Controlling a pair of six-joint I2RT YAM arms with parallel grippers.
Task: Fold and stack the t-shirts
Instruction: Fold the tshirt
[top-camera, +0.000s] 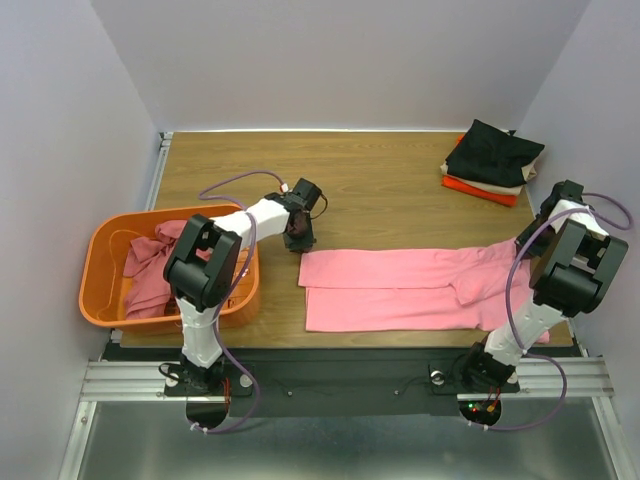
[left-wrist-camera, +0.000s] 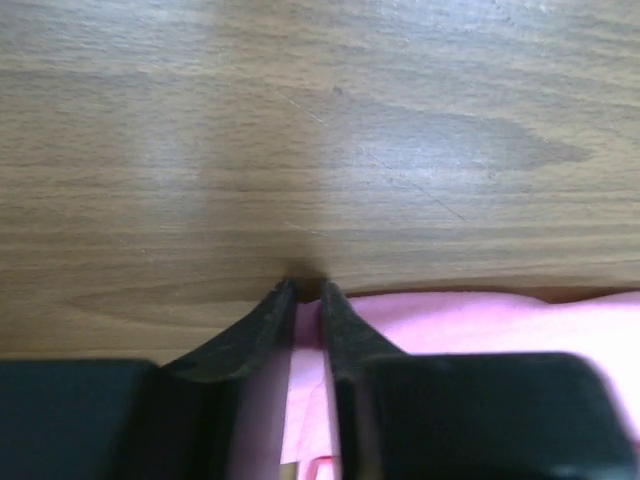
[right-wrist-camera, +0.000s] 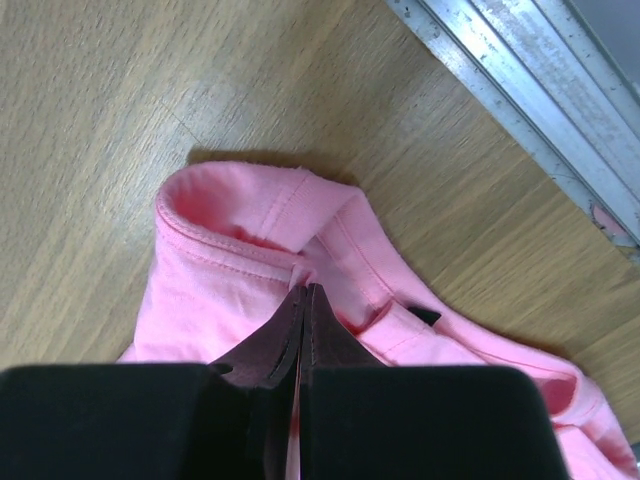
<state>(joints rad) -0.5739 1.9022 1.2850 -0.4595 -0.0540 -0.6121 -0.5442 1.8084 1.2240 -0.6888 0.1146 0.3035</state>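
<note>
My left pincer (left-wrist-camera: 307, 290) is down on the counter (top-camera: 380, 190) with its jaws drawn nearly together on the edge of the light pink t-shirt (top-camera: 400, 290). Pink cloth shows between them, so I read it as a pinch on that corner. The rest of the shirt runs away from it in a long flat band toward my other arm. My right pincer (right-wrist-camera: 307, 292) is pressed tight together on the same shirt just below the collar, with the neck opening curling up ahead of its tips. Holding both ends keeps the band taut and lets me carry one end over the other, which I judge is the next fold. The folded stack (top-camera: 492, 165) of black, beige and red-orange shirts sits beyond my right pincer, ready to take this one. The darker rose t-shirt (top-camera: 150, 265) is heaped in the orange basket (top-camera: 100, 270) behind my left pincer, not yet folded.
</note>
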